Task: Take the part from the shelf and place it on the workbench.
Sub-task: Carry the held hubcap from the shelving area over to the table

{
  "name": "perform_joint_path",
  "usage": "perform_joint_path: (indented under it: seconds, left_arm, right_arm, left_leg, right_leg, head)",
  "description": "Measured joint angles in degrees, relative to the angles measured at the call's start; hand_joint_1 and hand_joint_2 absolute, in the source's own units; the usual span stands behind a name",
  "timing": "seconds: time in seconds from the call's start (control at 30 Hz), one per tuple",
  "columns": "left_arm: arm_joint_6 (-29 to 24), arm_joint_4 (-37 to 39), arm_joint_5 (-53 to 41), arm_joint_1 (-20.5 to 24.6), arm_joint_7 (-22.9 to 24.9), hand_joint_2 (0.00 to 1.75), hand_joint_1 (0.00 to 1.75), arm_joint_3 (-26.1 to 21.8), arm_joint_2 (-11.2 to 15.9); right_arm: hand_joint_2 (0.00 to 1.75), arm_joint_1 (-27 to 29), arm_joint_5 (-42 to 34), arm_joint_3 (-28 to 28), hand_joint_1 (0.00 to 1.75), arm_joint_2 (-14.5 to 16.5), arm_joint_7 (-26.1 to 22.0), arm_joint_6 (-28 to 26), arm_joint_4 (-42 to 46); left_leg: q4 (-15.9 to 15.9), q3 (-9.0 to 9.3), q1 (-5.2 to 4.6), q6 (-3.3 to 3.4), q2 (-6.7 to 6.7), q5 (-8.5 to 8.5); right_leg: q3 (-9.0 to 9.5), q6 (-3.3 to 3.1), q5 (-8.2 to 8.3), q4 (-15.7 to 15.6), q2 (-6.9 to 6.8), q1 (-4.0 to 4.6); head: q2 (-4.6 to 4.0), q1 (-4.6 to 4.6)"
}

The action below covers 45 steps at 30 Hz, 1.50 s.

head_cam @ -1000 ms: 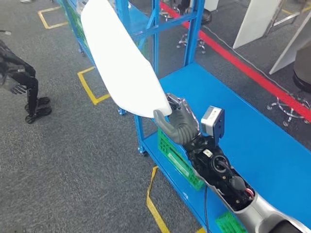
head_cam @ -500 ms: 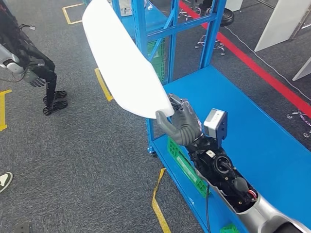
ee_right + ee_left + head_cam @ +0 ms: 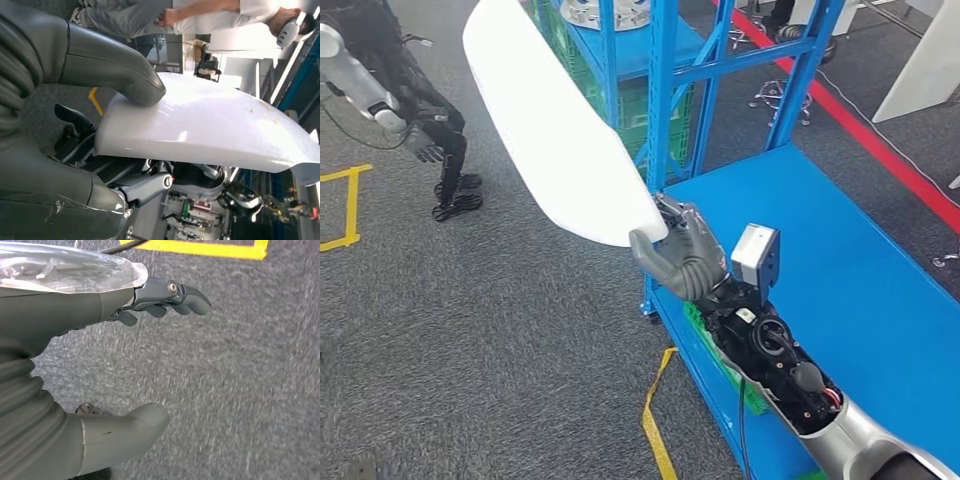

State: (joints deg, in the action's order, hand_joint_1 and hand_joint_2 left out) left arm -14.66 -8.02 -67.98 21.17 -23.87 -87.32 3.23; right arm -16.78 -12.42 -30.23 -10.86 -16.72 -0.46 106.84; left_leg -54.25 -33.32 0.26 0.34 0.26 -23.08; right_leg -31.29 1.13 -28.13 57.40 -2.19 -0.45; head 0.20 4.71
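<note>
Part (image 3: 554, 140): long white panel, gripped at its near end by right hand (image 3: 681, 255), thumb on top and fingers beneath; it juts toward upper left of head view, over the floor beside blue shelf (image 3: 841, 270). End grip probably leaves the far end free to be swung onto the bench. Left hand (image 3: 113, 365) holds nothing, fingers apart, hanging over carpet

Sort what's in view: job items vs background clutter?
Job:
- long white curved panel part, gripped at one end by the right hand
- blue flat shelf top
- blue metal shelf frame

Background:
- green plastic crates
- yellow floor tape
- red floor stripe
- second dark humanoid robot
</note>
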Motion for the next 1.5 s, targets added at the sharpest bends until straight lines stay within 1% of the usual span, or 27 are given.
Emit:
perform_joint_path:
  seconds: [0.1,0.13,0.17,0.2,0.27,0.33,0.43,0.5,0.6,0.67,0.7,0.73,0.8,0.83,0.87,0.93,1.0,1.03,1.1,1.17,1.2,1.23,1.3,1.33,1.4,1.47,1.5]
  left_arm:
    - [-0.09,0.00,-0.02,0.12,-0.01,1.75,0.00,0.00,0.00]
    - [-0.10,0.00,-0.02,0.09,-0.02,1.75,0.00,0.00,0.00]
    - [-0.11,0.00,-0.02,0.07,-0.02,1.75,0.00,0.00,-0.01]
    - [-0.11,0.00,-0.02,0.05,-0.02,1.75,0.00,0.00,-0.02]
    - [-0.11,0.00,-0.04,0.03,-0.03,1.75,0.00,0.00,-0.14]
    - [-0.17,0.00,-0.09,0.02,-0.05,1.75,0.00,0.00,-0.28]
    - [-0.38,0.00,-0.17,-0.25,-0.07,1.75,0.00,0.00,-0.22]
    - [-0.47,0.01,-0.26,-0.34,-0.07,1.75,0.00,0.00,-0.13]
    - [-0.57,0.02,-0.45,-0.18,-0.06,1.75,0.00,-0.02,-0.10]
    - [-0.65,0.02,-0.62,-0.29,0.04,1.75,0.00,-0.02,-0.19]
    - [-0.70,0.02,-0.74,-0.34,0.09,1.75,0.00,-0.02,-0.22]
    - [-0.77,0.02,-0.84,-0.32,0.13,1.75,0.00,-0.02,-0.24]
    - [-0.96,0.02,-0.99,-0.05,0.14,1.75,0.00,-0.01,-0.25]
    - [-1.04,0.02,-1.03,0.12,0.14,1.75,0.00,-0.01,-0.27]
    - [-1.11,0.02,-1.05,0.24,0.14,1.75,0.00,-0.01,-0.29]
    - [-1.17,0.02,-1.09,0.29,0.16,1.75,0.00,-0.02,-0.32]
    - [-1.25,0.02,-1.12,0.28,0.19,1.75,0.00,-0.01,-0.32]
    - [-1.28,0.02,-1.14,0.34,0.20,1.75,0.00,-0.01,-0.32]
    - [-1.29,0.02,-1.17,0.42,0.22,1.75,0.00,0.00,-0.37]
    - [-1.29,0.02,-1.17,0.43,0.26,1.75,0.00,-0.01,-0.44]
    - [-1.30,0.02,-1.18,0.43,0.29,1.75,0.00,-0.01,-0.47]
    - [-1.31,0.02,-1.20,0.43,0.32,1.75,0.00,-0.01,-0.51]
    - [-1.32,0.02,-1.28,0.44,0.38,1.75,0.00,-0.01,-0.68]
    - [-1.33,0.02,-1.34,0.48,0.41,1.75,0.00,-0.01,-0.77]
    - [-1.39,0.02,-1.49,0.51,0.52,1.75,0.00,-0.01,-0.82]
    - [-1.50,0.03,-1.60,0.41,0.70,1.75,0.00,-0.02,-0.76]
    - [-1.58,0.04,-1.65,0.39,0.79,1.75,0.00,-0.02,-0.73]
  right_arm:
    - [1.75,-0.21,-0.08,-0.04,1.75,0.00,-0.03,0.34,-0.09]
    - [1.75,-0.21,-0.12,-0.08,1.75,0.00,-0.03,0.44,-0.16]
    - [1.75,-0.21,-0.16,-0.12,1.75,0.00,-0.02,0.49,-0.25]
    - [1.75,-0.24,-0.19,-0.15,1.75,0.00,-0.01,0.51,-0.32]
    - [1.75,-0.45,-0.21,-0.19,1.75,0.00,0.00,0.54,-0.40]
    - [1.75,-0.74,-0.37,-0.25,1.75,0.00,-0.03,0.62,-0.46]
    - [1.75,-0.94,-0.69,-0.44,1.75,0.05,-0.07,0.90,-0.50]
    - [1.75,-1.02,-0.83,-0.48,1.75,0.13,-0.08,0.97,-0.51]
    - [1.75,-1.05,-0.89,-0.55,1.75,0.22,-0.11,1.03,-0.60]
    - [1.75,-0.98,-0.91,-0.60,1.75,0.22,-0.09,1.05,-0.78]
    - [1.75,-0.96,-0.93,-0.60,1.75,0.22,-0.10,1.05,-0.86]
    - [1.75,-0.95,-0.97,-0.60,1.75,0.22,-0.13,1.05,-0.90]
    - [1.75,-0.96,-1.02,-0.58,1.75,0.22,-0.22,1.05,-0.92]
    - [1.75,-0.97,-1.03,-0.57,1.75,0.22,-0.25,1.05,-0.92]
    - [1.75,-0.98,-1.04,-0.56,1.75,0.22,-0.27,1.05,-0.93]
    - [1.75,-1.01,-1.04,-0.56,1.75,0.22,-0.29,1.05,-0.94]
    - [1.75,-0.99,-1.04,-0.52,1.75,0.22,-0.31,1.05,-0.95]
    - [1.75,-0.97,-1.05,-0.50,1.75,0.22,-0.32,1.05,-0.96]
    - [1.75,-0.88,-1.08,-0.47,1.75,0.22,-0.33,1.05,-1.01]
    - [1.75,-0.69,-1.11,-0.49,1.75,0.22,-0.32,1.05,-1.13]
    - [1.75,-0.63,-1.11,-0.51,1.75,0.22,-0.31,1.05,-1.21]
    - [1.75,-0.62,-1.11,-0.51,1.75,0.22,-0.32,1.05,-1.27]
    - [1.75,-0.67,-1.11,-0.49,1.75,0.22,-0.32,1.05,-1.36]
    - [1.75,-0.70,-1.11,-0.47,1.75,0.22,-0.33,1.05,-1.38]
    - [1.75,-0.75,-1.11,-0.49,1.75,0.22,-0.32,1.05,-1.41]
    - [1.75,-0.86,-1.11,-0.51,1.75,0.22,-0.31,1.04,-1.43]
    - [1.75,-0.91,-1.11,-0.50,1.75,0.22,-0.32,1.04,-1.42]
  left_leg:
    - [0.07,0.21,-0.01,0.64,-0.87,-0.08]
    - [0.05,0.26,-0.05,0.71,-1.23,-0.12]
    - [0.04,0.34,-0.08,0.74,-1.67,-0.16]
    - [0.02,0.49,-0.09,0.73,-2.17,-0.23]
    - [-0.01,0.80,-0.07,0.56,-3.13,-0.40]
    - [-0.20,0.63,-0.18,0.20,-3.91,-0.48]
    - [-0.17,0.06,-0.16,-0.67,-4.75,-0.21]
    - [-1.69,-0.65,-0.22,-1.27,-3.70,-1.30]
    - [-12.07,-5.79,-0.10,-2.12,-1.45,-6.09]
    - [-17.20,-8.68,0.17,-2.49,-1.09,-7.20]
    - [-16.60,-8.56,0.28,-2.59,-0.88,-6.25]
    - [-13.49,-7.10,0.35,-2.61,-0.43,-4.42]
    - [-4.85,-2.69,0.21,-2.39,1.72,-0.87]
    - [-1.78,-1.14,0.05,-2.06,2.46,0.08]
    - [-0.21,-0.39,-0.13,-1.67,2.85,0.37]
    - [0.16,-0.36,-0.35,-0.79,1.80,0.36]
    - [0.38,-0.14,-0.15,-0.02,0.81,0.48]
    - [0.50,0.00,0.01,0.31,0.32,0.55]
    - [0.53,0.08,0.10,0.67,-0.77,0.54]
    - [0.50,0.13,0.06,0.71,-2.07,0.51]
    - [0.48,0.21,0.05,0.70,-2.83,0.50]
    - [0.45,0.34,0.05,0.67,-3.58,0.47]
    - [0.36,0.52,0.07,0.46,-5.04,0.37]
    - [0.21,0.39,0.09,0.25,-5.67,0.36]
    - [0.11,-0.29,0.28,-0.40,-6.81,0.60]
    - [0.12,-0.81,0.44,-1.11,-7.27,0.82]
    - [-0.56,-1.20,0.36,-1.39,-6.24,0.33]
  right_leg:
    - [-5.39,0.40,-5.24,11.52,1.72,-0.10]
    - [-7.00,0.43,-6.05,14.64,1.86,-0.11]
    - [-7.68,0.39,-5.67,15.67,1.93,-0.11]
    - [-7.14,0.26,-4.05,14.07,2.00,-0.12]
    - [-3.85,-0.25,0.55,6.25,2.96,-0.11]
    - [-0.88,-0.67,2.82,-0.07,4.23,-0.08]
    - [0.19,-1.10,2.75,-2.13,4.03,-0.12]
    - [0.58,-1.67,3.07,-2.80,3.22,-0.33]
    - [0.80,-2.25,3.18,-3.18,1.74,-0.23]
    - [0.79,-2.31,3.10,-3.18,0.67,-0.15]
    - [0.81,-2.31,3.05,-3.18,0.15,-0.14]
    - [0.89,-2.24,2.97,-3.18,-0.34,-0.14]
    - [1.10,-1.87,2.70,-3.10,-1.22,0.04]
    - [1.20,-1.61,2.53,-3.06,-1.64,0.20]
    - [1.28,-1.34,2.37,-3.02,-2.04,0.36]
    - [1.52,-0.75,2.10,-3.06,-2.94,0.43]
    - [1.04,-0.15,0.80,-1.58,-2.11,0.13]
    - [-0.01,0.07,-0.69,0.89,-1.00,0.00]
    - [-3.86,0.31,-4.63,9.25,1.28,-0.14]
    - [-6.94,0.38,-6.28,15.33,1.89,-0.13]
    - [-7.03,0.31,-5.33,15.11,2.01,-0.13]
    - [-5.95,0.16,-3.31,12.39,2.22,-0.13]
    - [-2.33,-0.31,1.24,4.01,4.30,-0.21]
    - [-0.86,-0.46,2.41,0.56,5.57,-0.32]
    - [0.39,-0.61,2.63,-2.13,6.95,-0.32]
    - [0.78,-0.97,2.78,-2.71,5.82,-0.37]
    - [0.95,-1.29,2.92,-2.98,5.12,-0.44]
  head:
    - [0.00,0.45]
    - [0.00,0.50]
    - [0.00,0.53]
    - [0.00,0.58]
    - [0.00,0.76]
    - [0.00,0.80]
    - [0.00,0.71]
    - [0.00,0.44]
    - [0.00,-0.18]
    - [0.00,-0.27]
    - [0.00,-0.31]
    - [0.00,-0.33]
    - [0.00,-0.45]
    - [0.00,-0.36]
    - [0.00,-0.25]
    - [0.00,0.03]
    - [0.00,0.17]
    - [0.00,0.36]
    - [0.00,0.75]
    - [0.00,0.90]
    - [0.00,0.91]
    - [0.00,0.95]
    - [0.00,1.07]
    - [0.00,1.00]
    - [0.00,0.88]
    - [0.00,0.86]
    - [0.00,0.69]
